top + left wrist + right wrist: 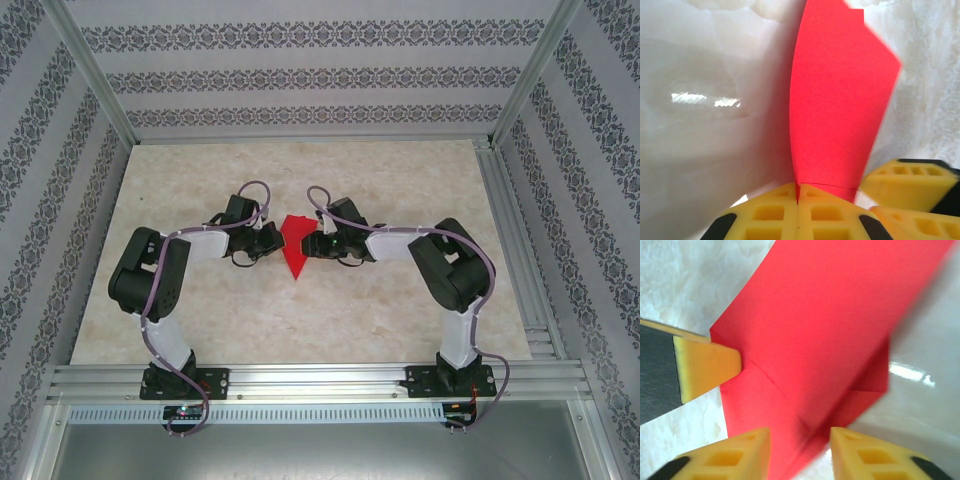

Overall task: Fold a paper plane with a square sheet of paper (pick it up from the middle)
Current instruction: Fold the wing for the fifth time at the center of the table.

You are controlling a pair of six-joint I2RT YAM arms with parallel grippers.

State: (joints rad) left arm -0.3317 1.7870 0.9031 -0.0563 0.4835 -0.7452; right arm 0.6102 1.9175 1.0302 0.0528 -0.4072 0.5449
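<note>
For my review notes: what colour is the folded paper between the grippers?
Plain bright red; the folded paper shows best in the left wrist view.

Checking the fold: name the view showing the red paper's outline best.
Top external: the whole red paper shows as a pointed wedge. Left wrist shows one curved flap at the left claw; right wrist, a blurred, cropped close-up.

Pointed red paper is pinched in the left gripper; left gripper and right gripper flank it.
</note>
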